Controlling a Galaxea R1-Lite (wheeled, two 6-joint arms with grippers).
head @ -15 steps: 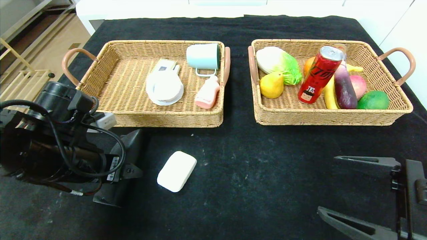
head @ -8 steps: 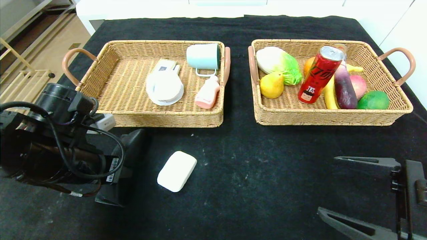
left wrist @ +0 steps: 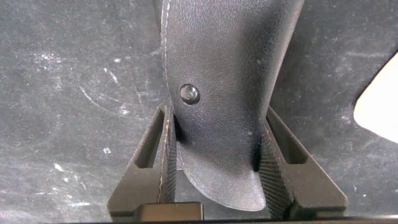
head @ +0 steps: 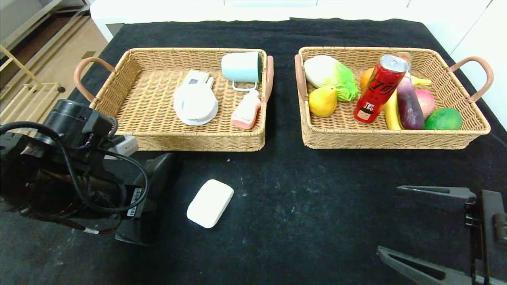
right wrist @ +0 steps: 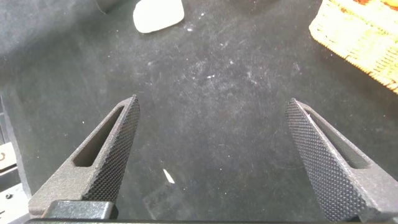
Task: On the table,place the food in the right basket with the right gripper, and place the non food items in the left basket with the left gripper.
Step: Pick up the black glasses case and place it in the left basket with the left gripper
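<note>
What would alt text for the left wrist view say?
The left tool is shut on a black leather-like case above the dark table. A white soap bar shows at the edge.

The head camera looks down and forward over the table [head: 277,190]. The left wrist camera sits very close above the cloth; the right wrist camera hangs higher. All three catch the white soap [head: 210,203] [left wrist: 379,106] [right wrist: 158,14].

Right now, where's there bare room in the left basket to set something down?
The left basket is bare along its left half, between the handle side and the white dish. Its right side is crowded: mug, pink bottle.
</note>
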